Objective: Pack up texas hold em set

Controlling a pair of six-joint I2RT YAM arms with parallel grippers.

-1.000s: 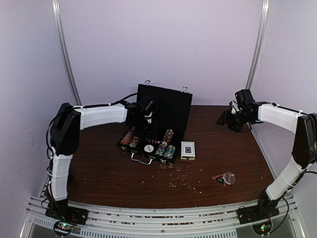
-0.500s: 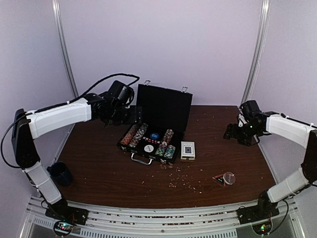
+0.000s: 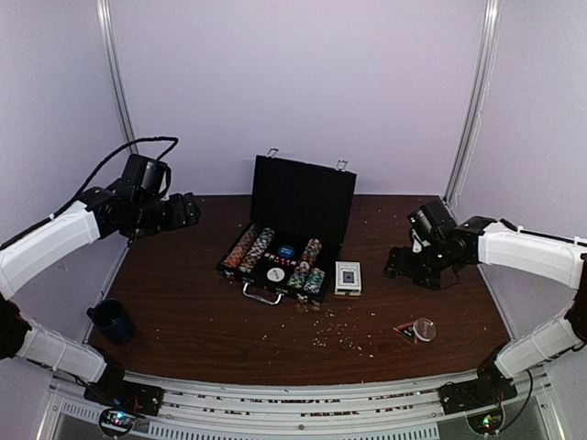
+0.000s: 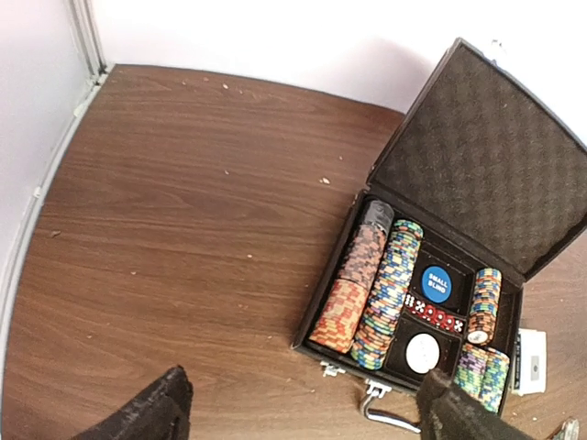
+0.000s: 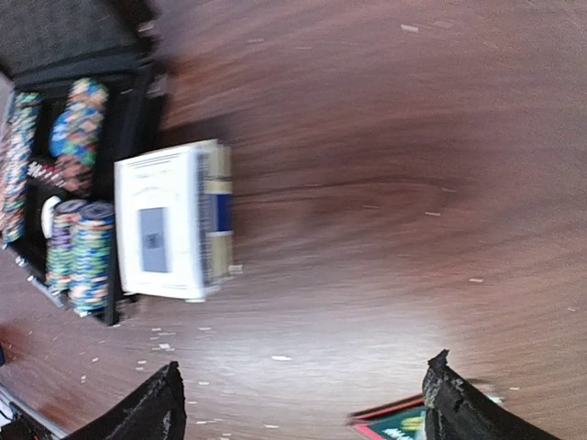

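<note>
— What has shifted in the last half second?
— The left gripper (image 3: pixel 186 209) has swung farther left, well clear of the open case (image 3: pixel 303 197). The right gripper (image 3: pixel 401 263) has come in and down toward the card deck box (image 3: pixel 348 277).
— Is either one carrying anything?
— No. The left wrist view shows its fingers (image 4: pixel 160 411) spread wide with nothing between them. The right one's are just as wide, framing bare table (image 5: pixel 367 183).
— Where does the set stand?
— The case sits mid-table with its lid upright. Long chip rows (image 4: pixel 381 293) fill its left side and shorter stacks (image 4: pixel 483 293) its right. Between them lie a blue Small Blind button (image 4: pixel 437 283), red dice (image 4: pixel 434 316) and a white button (image 4: pixel 421 352). The card deck box lies flat on the wood, outside the case and just beside its right edge. A dark blue mug (image 3: pixel 112 321) stands near the table's left edge.
</note>
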